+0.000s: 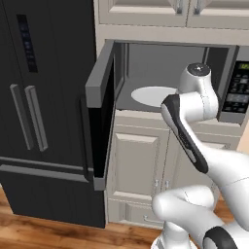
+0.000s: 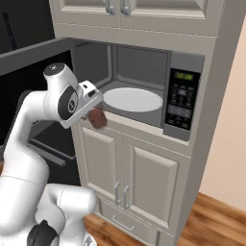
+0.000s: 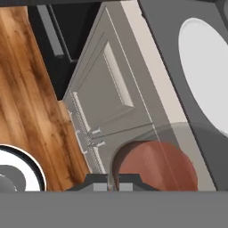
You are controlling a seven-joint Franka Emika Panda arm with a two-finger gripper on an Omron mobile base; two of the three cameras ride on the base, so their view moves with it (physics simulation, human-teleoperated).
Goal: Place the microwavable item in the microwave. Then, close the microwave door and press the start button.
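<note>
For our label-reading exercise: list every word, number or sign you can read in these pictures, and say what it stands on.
None can be read.
Black button panel of the grey steel microwave: green display and button legends, too blurred.
Tall black fridge: dark control strip, marks too small.

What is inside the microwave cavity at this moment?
A round white turntable lies on the grey floor of the microwave, nothing on it. The arm hides the cavity's right part in the left base view.
</note>
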